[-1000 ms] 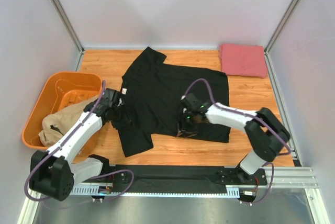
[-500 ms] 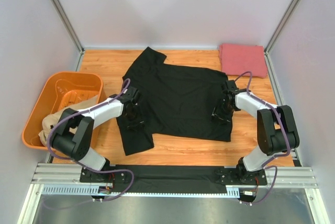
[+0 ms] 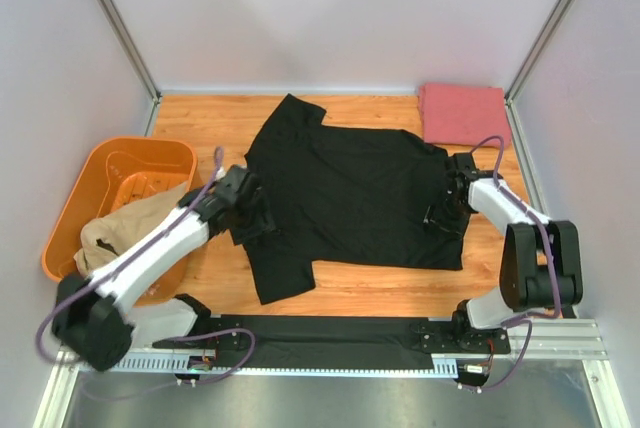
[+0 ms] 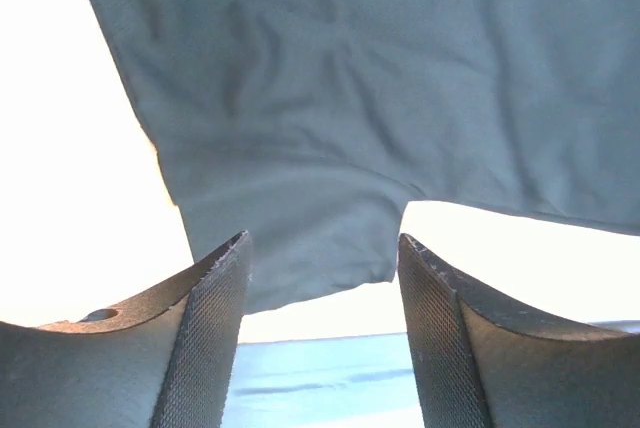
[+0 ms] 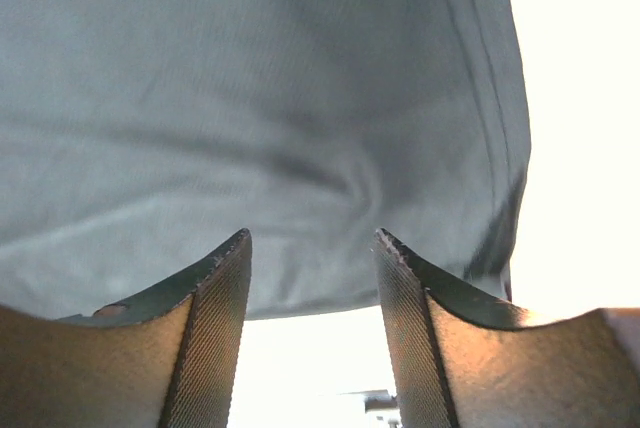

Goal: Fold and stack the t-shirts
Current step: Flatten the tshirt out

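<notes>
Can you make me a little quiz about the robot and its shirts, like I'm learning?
1. True or false: the pink shirt lies folded at the far right corner of the table.
2. Where is the tan shirt? A on a chair; B in the orange tub; C on a hanger.
3. Fill in: the shirt spread out between the left gripper and the right gripper is ____.
Key: 1 true; 2 B; 3 black, the black shirt.

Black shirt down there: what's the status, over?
Left hand open, right hand open, one at each side edge of the shirt. Black shirt spread out, not yet folded. Nothing in the way.
</notes>
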Available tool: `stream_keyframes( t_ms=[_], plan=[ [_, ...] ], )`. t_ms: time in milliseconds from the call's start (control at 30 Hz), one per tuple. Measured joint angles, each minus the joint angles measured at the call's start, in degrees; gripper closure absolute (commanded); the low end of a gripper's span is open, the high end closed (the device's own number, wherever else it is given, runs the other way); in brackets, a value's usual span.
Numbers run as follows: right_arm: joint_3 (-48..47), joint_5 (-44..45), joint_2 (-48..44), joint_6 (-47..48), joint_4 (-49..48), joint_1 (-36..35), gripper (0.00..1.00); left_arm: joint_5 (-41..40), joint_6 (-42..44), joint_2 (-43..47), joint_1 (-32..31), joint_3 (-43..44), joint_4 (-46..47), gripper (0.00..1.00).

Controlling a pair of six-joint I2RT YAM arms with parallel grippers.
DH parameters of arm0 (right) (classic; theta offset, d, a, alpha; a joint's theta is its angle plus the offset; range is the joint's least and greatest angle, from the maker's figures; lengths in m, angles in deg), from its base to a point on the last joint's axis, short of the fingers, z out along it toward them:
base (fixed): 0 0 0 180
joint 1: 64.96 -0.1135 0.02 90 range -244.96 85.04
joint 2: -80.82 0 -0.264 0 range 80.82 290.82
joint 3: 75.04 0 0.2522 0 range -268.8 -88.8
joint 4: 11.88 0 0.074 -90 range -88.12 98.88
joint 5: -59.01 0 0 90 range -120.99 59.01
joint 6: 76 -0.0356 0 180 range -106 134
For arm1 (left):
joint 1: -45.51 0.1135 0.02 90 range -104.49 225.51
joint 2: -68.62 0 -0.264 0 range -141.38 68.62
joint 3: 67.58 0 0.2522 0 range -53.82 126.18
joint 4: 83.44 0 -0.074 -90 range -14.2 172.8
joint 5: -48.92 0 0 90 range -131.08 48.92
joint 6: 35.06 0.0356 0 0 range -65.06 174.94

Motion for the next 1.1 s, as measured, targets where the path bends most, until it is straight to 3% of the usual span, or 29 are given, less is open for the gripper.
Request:
stream_keyframes(
  t_ms=[133,233,333,467,933,1067,1100],
  plan=[
    [0.0,-2.2,-5.7,0.1,2.2,0.0,0.45,-1.2,-4.5,16.6,0.2,-6.9,-2.4,0.49],
    [0.0,-4.5,-9.0,-0.1,3.4,0.0,0.44,0.1,-8.1,21.8,0.2,-14.4,-2.4,0.57],
    [0.0,-6.0,-11.5,-0.1,4.8,0.0,0.44,3.0,-10.3,20.1,0.2,-21.5,-2.0,0.55],
    [0.0,-7.1,-13.0,-0.1,6.3,0.0,0.44,5.1,-11.6,14.8,0.2,-23.5,-1.7,0.49],
    [1.9,-7.9,-15.4,0.1,8.3,2.5,0.44,9.1,-19.9,12.0,-2.0,-26.2,2.6,0.56],
    [2.0,-7.3,-15.5,0.0,8.5,2.9,0.45,9.8,-22.4,11.7,-2.1,-26.9,3.7,0.71],
    [2.3,-7.3,-15.5,-0.1,8.5,3.2,0.45,10.2,-23.0,11.4,-2.1,-27.0,4.0,0.81]
  ],
)
